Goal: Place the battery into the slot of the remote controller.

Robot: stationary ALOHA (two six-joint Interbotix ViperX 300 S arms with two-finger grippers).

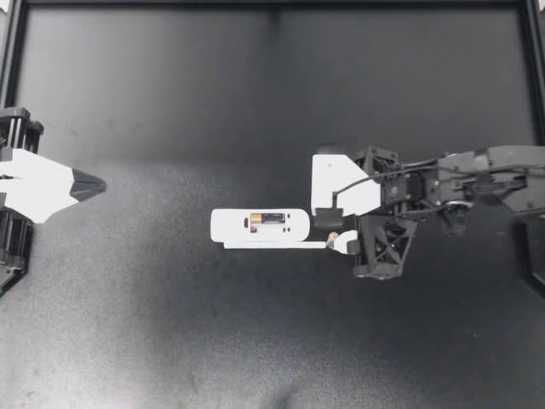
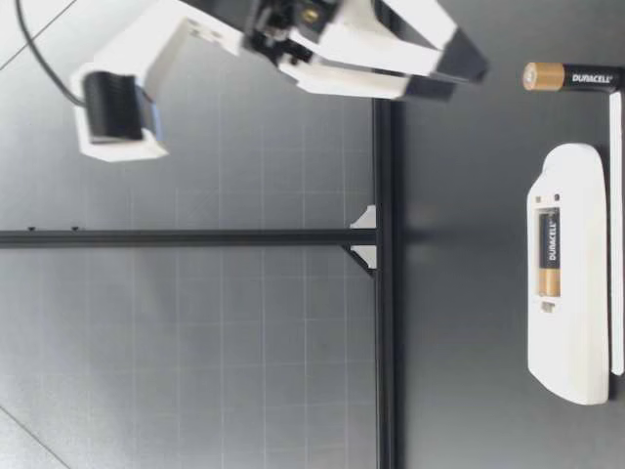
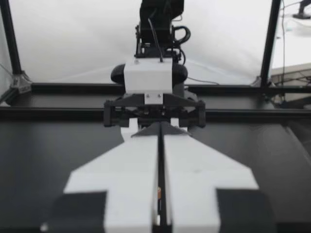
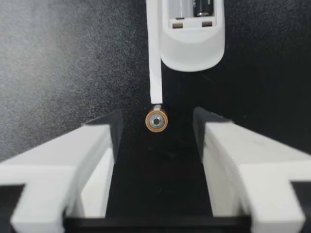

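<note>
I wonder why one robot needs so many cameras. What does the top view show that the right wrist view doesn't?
Only the top view: my left gripper, shut, far from the remote controller, whose full length shows. Only the right wrist view: the clear gaps on either side of the loose battery, seen end-on and untouched between the open fingers of my right gripper. Both: the remote controller's slot holding a seated battery, and a thin white strip alongside.

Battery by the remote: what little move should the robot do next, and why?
Probably lower my right gripper and shut it on the loose battery: it sits between the open jaws, untouched, just off the end of the remote.
</note>
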